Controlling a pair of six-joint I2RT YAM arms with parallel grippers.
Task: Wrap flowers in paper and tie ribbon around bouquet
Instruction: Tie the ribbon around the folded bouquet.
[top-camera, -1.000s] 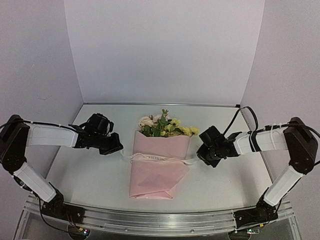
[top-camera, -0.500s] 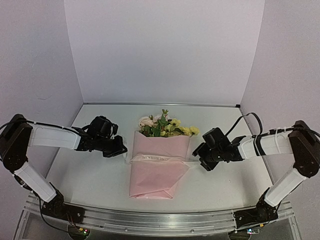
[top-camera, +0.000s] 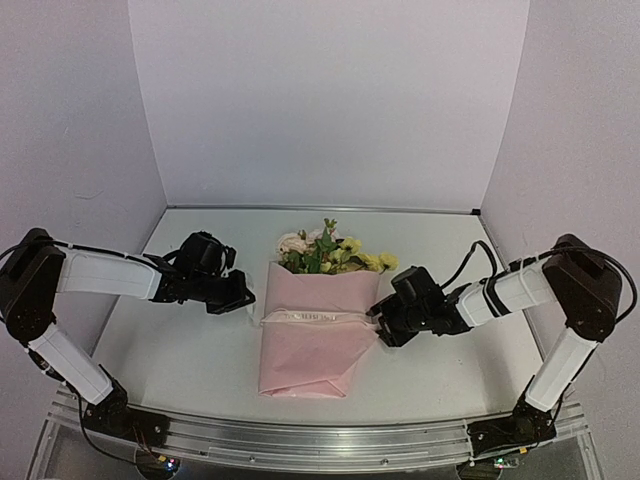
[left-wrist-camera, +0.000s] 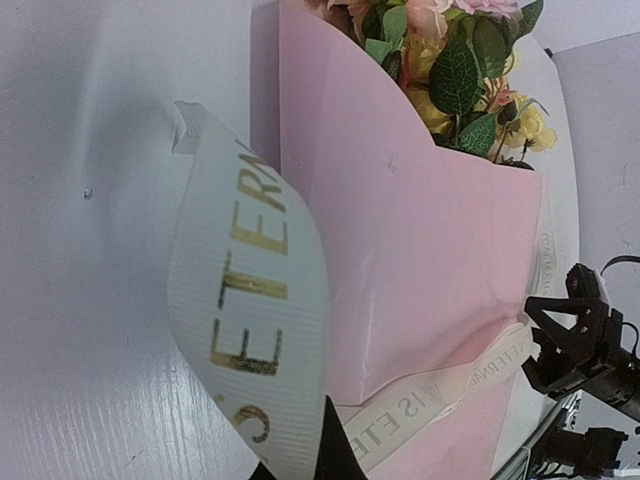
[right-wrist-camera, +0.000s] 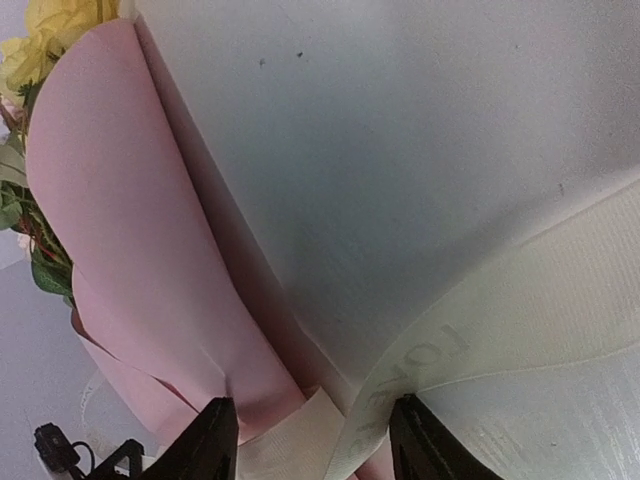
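1. Since a second ago my right arm (top-camera: 500, 290) has swung inward. My right tool (top-camera: 378, 322) is now at the right edge of the bouquet (top-camera: 312, 350), where before it was just clear of it. The left arm only crept in a little.
2. The bouquet lies flat mid-tabletop (top-camera: 180, 350), open end toward the far wall and folded tail toward me. That leaves both its sides reachable.
3. The paper (top-camera: 300, 375) is folded around the flowers (top-camera: 330, 255), which stick out at the far end.
4. The ribbon (top-camera: 315, 315) crosses the paper's waist with an end out each side, laid ready for a tie.
5. My left tool (top-camera: 243, 300) is pressed together, pinching the left ribbon end just beside the paper. It lifts that end into a loop, which I reckon stops the band sliding.
6. My right tool's fingers (right-wrist-camera: 212, 445) are spread. The right ribbon end runs between them, unpinched. Likely next is a re-grip there, then crossing the ends.
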